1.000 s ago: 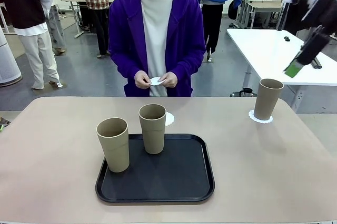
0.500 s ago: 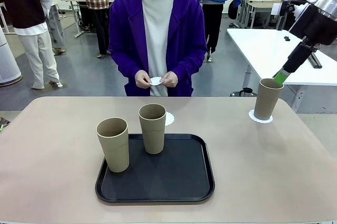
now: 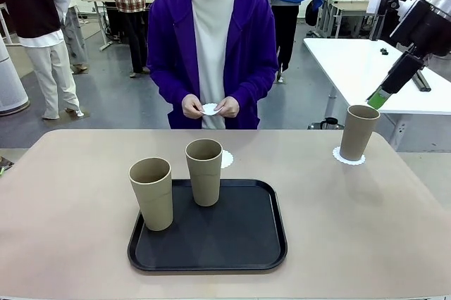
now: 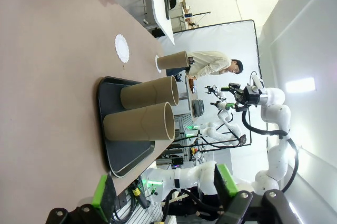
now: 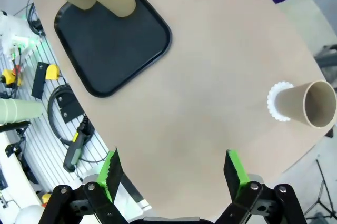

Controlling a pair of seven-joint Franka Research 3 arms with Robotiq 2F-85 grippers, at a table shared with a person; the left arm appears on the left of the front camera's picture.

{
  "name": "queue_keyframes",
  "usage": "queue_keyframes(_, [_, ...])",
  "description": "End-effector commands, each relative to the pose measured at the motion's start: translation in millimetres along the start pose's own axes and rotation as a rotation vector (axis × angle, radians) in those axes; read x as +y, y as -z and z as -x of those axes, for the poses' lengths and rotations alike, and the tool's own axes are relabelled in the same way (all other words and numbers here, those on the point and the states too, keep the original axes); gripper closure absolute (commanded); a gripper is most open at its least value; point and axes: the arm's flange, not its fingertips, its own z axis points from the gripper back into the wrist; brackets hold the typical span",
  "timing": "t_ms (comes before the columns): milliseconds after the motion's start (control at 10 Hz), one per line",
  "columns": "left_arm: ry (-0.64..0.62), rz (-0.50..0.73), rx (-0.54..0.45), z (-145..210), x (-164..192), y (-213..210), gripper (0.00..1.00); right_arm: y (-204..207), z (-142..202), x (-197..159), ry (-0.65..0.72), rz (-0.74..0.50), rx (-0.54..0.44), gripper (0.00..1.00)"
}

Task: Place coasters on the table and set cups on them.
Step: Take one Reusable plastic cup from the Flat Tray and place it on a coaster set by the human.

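The cup (image 3: 358,133) at the right of the front view stands close to the far right corner of the tabletop (image 3: 352,229), upright on a lacy white coaster (image 3: 349,159) whose edge peeks out round its base. Between it and the black tray (image 3: 239,244) lies a wide bare stretch of tan surface, and there is as much bare room left of the tray. The tray sits in the lower middle, near the front edge.

On the tray stand two more cups, both upright and empty: one (image 3: 152,194) at its left side, the other (image 3: 204,173) at its back edge, near each other but apart. Just behind the tray, a second coaster (image 3: 226,158) lies flat on the tabletop with nothing on it. A third coaster (image 3: 209,108) is held between the person's hands (image 3: 192,107) at the far side, above the tabletop.

The right pincer (image 5: 172,174) hangs high in the upper right of the front view, above the corner cup and clear of it, its fingers spread with nothing between them. The left pincer (image 4: 162,192) is spread and empty too, at the bottom of its own view, well back from the tray.

Behind, a white table (image 3: 366,67) stands at the right on a grey floor, with people standing farther off.
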Motion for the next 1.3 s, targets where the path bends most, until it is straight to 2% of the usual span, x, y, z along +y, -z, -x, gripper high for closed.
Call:
queue_keyframes(0, [0.014,0.014,-0.006,0.3,-0.3,-0.5,0.0,26.1,-16.2,4.4,-0.265,-0.009,-0.034,0.0])
queue_keyframes(100, [0.014,0.014,-0.006,0.3,-0.3,-0.5,0.0,55.0,-34.5,11.7,-0.415,-0.037,0.0,0.0])
queue_keyframes(200, [0.014,0.014,-0.006,0.3,-0.3,-0.5,0.0,82.5,-56.7,20.5,-0.511,-0.087,-0.007,0.0])
queue_keyframes(300, [0.014,0.014,-0.006,0.3,-0.3,-0.5,0.0,104.0,-75.7,26.5,-0.605,-0.128,-0.08,0.0])
queue_keyframes(400, [0.014,0.014,-0.006,0.3,-0.3,-0.5,0.0,121.9,-86.7,29.4,-0.665,-0.17,-0.22,0.0])
queue_keyframes(500, [0.014,0.014,-0.006,0.3,-0.3,-0.5,0.0,140.7,-90.7,30.5,-0.676,-0.205,-0.414,0.0])
queue_keyframes(600, [0.014,0.014,-0.006,0.3,-0.3,-0.5,0.0,158.8,-90.0,27.8,-0.651,-0.249,-0.539,0.0])
queue_keyframes(800, [0.014,0.014,-0.006,0.3,-0.3,-0.5,0.0,193.0,-78.3,18.2,-0.535,-0.305,-0.67,0.0])
queue_keyframes(1000, [0.014,0.014,-0.006,0.3,-0.3,-0.5,0.0,221.2,-64.3,14.4,-0.401,-0.392,-0.743,0.0])
queue_keyframes(1200, [0.014,0.014,-0.006,0.3,-0.3,-0.5,0.0,239.1,-52.9,17.4,-0.384,-0.432,-0.761,0.0])
